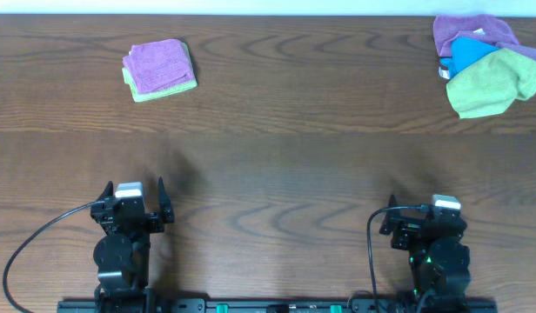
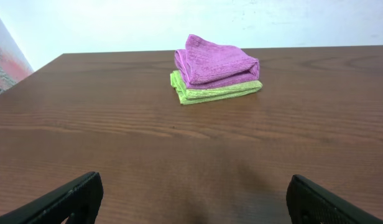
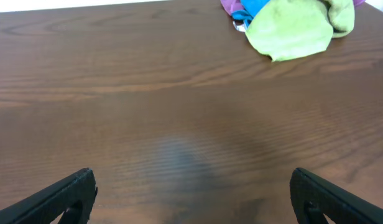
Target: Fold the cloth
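The magenta-purple cloth [image 1: 158,64] lies folded on top of a folded lime-green cloth [image 1: 164,89] at the far left of the table. It also shows in the left wrist view [image 2: 215,61], straight ahead and far off. No white tag shows on it. My left gripper [image 1: 134,189] [image 2: 194,199] is open and empty near the front edge, well short of the stack. My right gripper [image 1: 425,213] [image 3: 194,196] is open and empty at the front right, over bare wood.
A loose pile sits at the far right corner: a lavender-purple cloth [image 1: 464,30], a blue cloth [image 1: 468,52] and a lime-green cloth [image 1: 494,83] [image 3: 291,31]. The brown wooden table [image 1: 277,156] ends at its far edge just behind both heaps.
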Controlling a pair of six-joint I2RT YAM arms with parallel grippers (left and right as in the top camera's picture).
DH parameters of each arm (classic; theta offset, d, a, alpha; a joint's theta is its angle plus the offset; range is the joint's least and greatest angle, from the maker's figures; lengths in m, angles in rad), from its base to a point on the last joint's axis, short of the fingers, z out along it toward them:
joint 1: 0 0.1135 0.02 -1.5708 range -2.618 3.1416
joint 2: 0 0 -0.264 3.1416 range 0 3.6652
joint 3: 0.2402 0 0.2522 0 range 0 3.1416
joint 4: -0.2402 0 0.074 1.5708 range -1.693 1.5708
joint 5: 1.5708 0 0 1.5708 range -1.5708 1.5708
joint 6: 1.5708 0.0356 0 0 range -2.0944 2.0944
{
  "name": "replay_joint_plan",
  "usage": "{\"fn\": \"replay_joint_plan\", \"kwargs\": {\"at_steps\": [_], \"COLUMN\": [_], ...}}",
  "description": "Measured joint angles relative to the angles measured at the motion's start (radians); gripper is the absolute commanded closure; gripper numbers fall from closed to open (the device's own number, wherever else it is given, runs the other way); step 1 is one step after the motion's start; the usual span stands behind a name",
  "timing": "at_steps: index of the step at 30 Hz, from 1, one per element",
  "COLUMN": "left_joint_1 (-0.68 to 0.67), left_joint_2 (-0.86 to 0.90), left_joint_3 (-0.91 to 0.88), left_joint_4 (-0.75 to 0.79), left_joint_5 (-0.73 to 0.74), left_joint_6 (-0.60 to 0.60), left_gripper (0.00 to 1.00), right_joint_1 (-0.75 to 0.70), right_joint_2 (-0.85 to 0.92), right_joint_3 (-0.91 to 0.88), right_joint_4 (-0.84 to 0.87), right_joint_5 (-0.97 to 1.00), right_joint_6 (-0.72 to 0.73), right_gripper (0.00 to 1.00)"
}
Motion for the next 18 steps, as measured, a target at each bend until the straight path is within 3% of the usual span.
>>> {"fn": "replay_joint_plan", "kwargs": {"at_steps": [18], "left_joint_1": [0.000], "left_joint_2": [0.000], "left_joint_3": [0.000], "left_joint_4": [0.000], "left_joint_5": [0.000], "left_joint_6": [0.000], "left_gripper": [0.05], "right_joint_1": [0.000], "right_joint_2": [0.000], "right_joint_3": [-0.011], "right_joint_4": [0.001], "right_joint_5": [0.006], "right_joint_6": [0.000], "right_gripper": [0.01]}}
